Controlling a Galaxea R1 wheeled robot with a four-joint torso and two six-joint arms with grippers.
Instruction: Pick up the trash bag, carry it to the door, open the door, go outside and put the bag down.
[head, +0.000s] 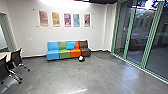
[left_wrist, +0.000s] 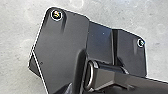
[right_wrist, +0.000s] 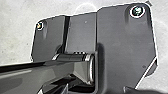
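Observation:
In the head view a small white and dark bundle, which may be the trash bag (head: 81, 58), rests on the floor at the foot of the colourful sofa, near its orange and brown seats. Tall glass panels in green frames (head: 129, 32) run along the right side; which of them is the door I cannot tell. Both wrist views look down past the robot's own dark plate and jointed bar to pale floor. Whether either gripper is open or shut cannot be made out.
The sofa (head: 64, 54) with a blue cushion (head: 70, 45) stands against the far wall under several posters. Black chairs on castors (head: 16, 58) and the edge of a table are at the left. Grey concrete floor (head: 62, 75) stretches between the chairs and the glass.

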